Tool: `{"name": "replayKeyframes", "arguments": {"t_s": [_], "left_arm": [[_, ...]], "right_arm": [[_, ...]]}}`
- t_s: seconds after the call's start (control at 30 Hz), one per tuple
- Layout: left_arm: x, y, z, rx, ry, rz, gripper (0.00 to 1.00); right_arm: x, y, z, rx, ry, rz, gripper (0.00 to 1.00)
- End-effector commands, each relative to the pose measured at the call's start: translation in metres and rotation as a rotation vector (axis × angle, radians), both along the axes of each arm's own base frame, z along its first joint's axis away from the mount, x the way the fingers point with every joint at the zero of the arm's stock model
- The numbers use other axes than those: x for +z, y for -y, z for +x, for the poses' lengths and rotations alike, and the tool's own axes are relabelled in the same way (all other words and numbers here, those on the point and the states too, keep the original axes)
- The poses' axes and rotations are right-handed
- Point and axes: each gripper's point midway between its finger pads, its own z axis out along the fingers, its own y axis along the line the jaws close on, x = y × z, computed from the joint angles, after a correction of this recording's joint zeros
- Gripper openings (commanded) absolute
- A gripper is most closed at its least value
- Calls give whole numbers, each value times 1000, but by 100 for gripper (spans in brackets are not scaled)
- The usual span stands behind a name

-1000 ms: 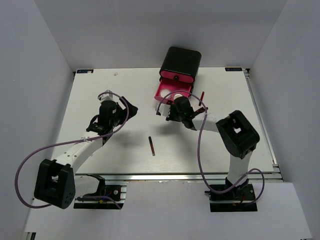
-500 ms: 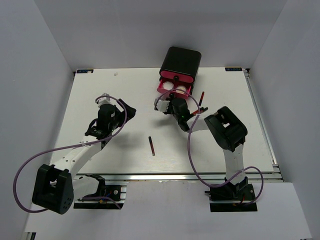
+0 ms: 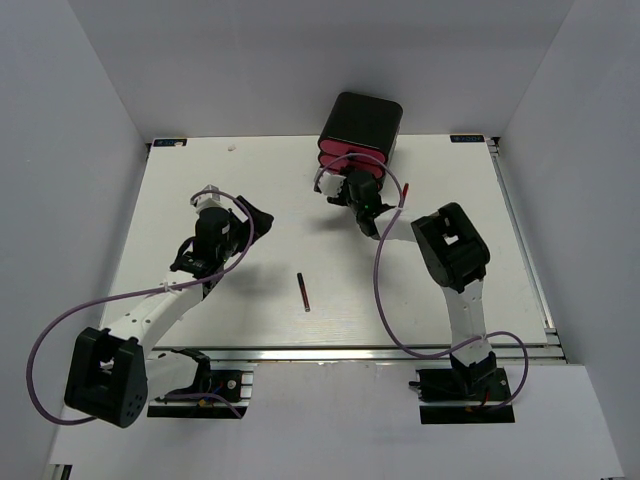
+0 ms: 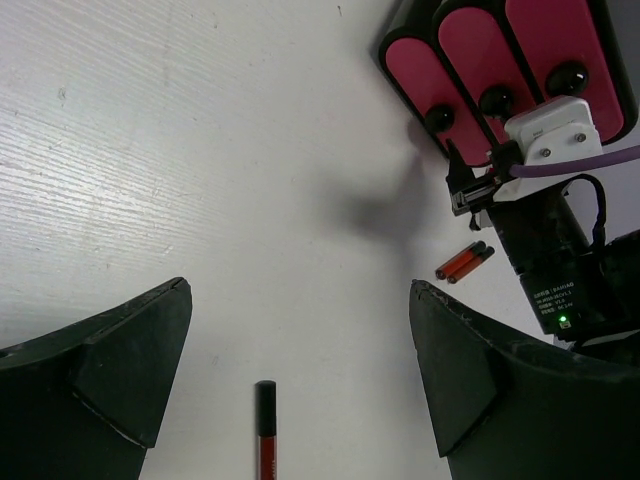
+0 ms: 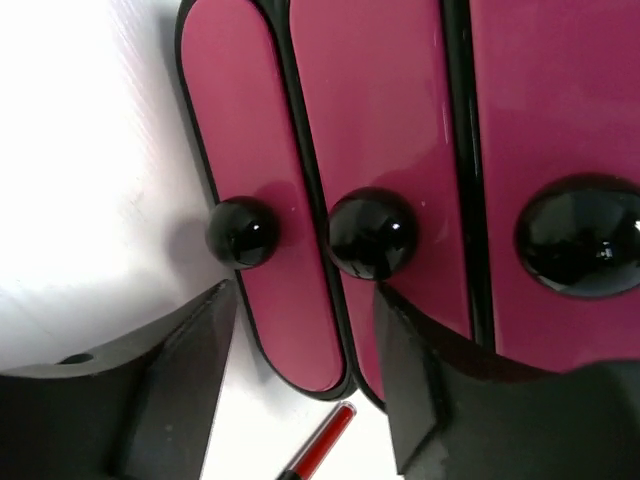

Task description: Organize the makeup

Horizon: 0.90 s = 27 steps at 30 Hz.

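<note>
A dark red makeup stick (image 3: 303,292) lies alone mid-table; in the left wrist view this stick (image 4: 264,440) lies just below and between my wide-open left gripper (image 4: 300,290). Two thin red sticks (image 3: 403,190) lie side by side right of the black drawer box (image 3: 362,120). All three of its pink drawer fronts (image 5: 380,120) are pushed in. My right gripper (image 5: 305,300) stands open right at the lowest drawer front, holding nothing, with the two red sticks (image 5: 322,447) under it. The left gripper (image 3: 255,215) hovers left of centre.
The drawer box stands at the table's back edge, with black round knobs (image 5: 243,232) on its fronts. The right arm (image 3: 450,250) reaches across the right half toward it. A purple cable (image 3: 385,300) loops over the table near the right arm.
The right gripper has opened and moved toward the box. The pink drawer that stood pulled out, with round compacts inside, is now shut. The left arm drew back slightly.
</note>
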Motion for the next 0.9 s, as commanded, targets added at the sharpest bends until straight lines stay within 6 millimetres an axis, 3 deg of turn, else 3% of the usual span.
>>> {"name": "replayKeyframes", "arguments": {"t_s": [0.0, 0.03, 0.13, 0.23, 0.27, 0.3, 0.33, 0.37, 0.43, 0.47, 0.5, 0.53, 0.57, 0.6, 0.63, 0.67, 0.7, 0.73, 0.77, 0.8, 0.83, 0.87], "left_arm": [[1, 4, 0, -16, 8, -22, 98], [0, 4, 1, -17, 6, -23, 98], [-1, 10, 2, -40, 1, -42, 98], [-4, 17, 6, -60, -3, -61, 98], [0, 25, 7, -94, 9, -84, 98], [-4, 28, 10, -103, 3, -88, 98], [3, 34, 14, -123, 25, -108, 98], [3, 37, 17, -133, 29, -114, 98], [-6, 46, 23, -160, 8, -122, 97], [-3, 51, 29, -169, 21, -133, 96], [4, 58, 36, -185, 37, -141, 95], [-11, 65, 42, -196, 1, -137, 93], [-9, 74, 49, -216, 12, -148, 92], [1, 87, 58, -241, 33, -160, 88], [-18, 98, 66, -257, -7, -166, 85], [-21, 111, 70, -280, -13, -179, 82], [-9, 123, 85, -293, 14, -205, 72], [-31, 133, 95, -289, -30, -234, 65], [-34, 147, 98, -314, -38, -255, 59], [-20, 158, 114, -319, -7, -279, 56], [-24, 166, 122, -311, -20, -301, 56], [-50, 175, 128, -310, -65, -298, 56]], "right_arm": [[15, -1, 8, 12, 8, 38, 64], [13, 1, 8, 13, 5, 33, 71], [11, -3, 3, 49, -43, 44, 75], [6, -19, -37, 233, -197, 52, 82], [10, -30, -69, 368, -300, 63, 85], [9, -32, -87, 428, -343, 58, 89], [30, -41, -106, 521, -354, 99, 89], [21, -36, -126, 544, -430, 94, 89], [33, -36, -141, 547, -461, 160, 89], [53, -35, -148, 558, -444, 199, 89], [54, -28, -153, 538, -463, 223, 89], [59, -24, -156, 504, -487, 275, 89], [77, -19, -158, 485, -465, 319, 89], [82, -5, -153, 440, -458, 369, 89], [100, 3, -158, 408, -468, 462, 89], [111, 24, -145, 353, -441, 530, 89], [119, 34, -141, 319, -427, 592, 89], [134, 43, -144, 296, -455, 702, 88], [140, 68, -135, 246, -447, 760, 82], [145, 78, -133, 231, -459, 804, 65], [149, 84, -136, 233, -487, 842, 55], [152, 103, -132, 185, -498, 891, 30]]}}
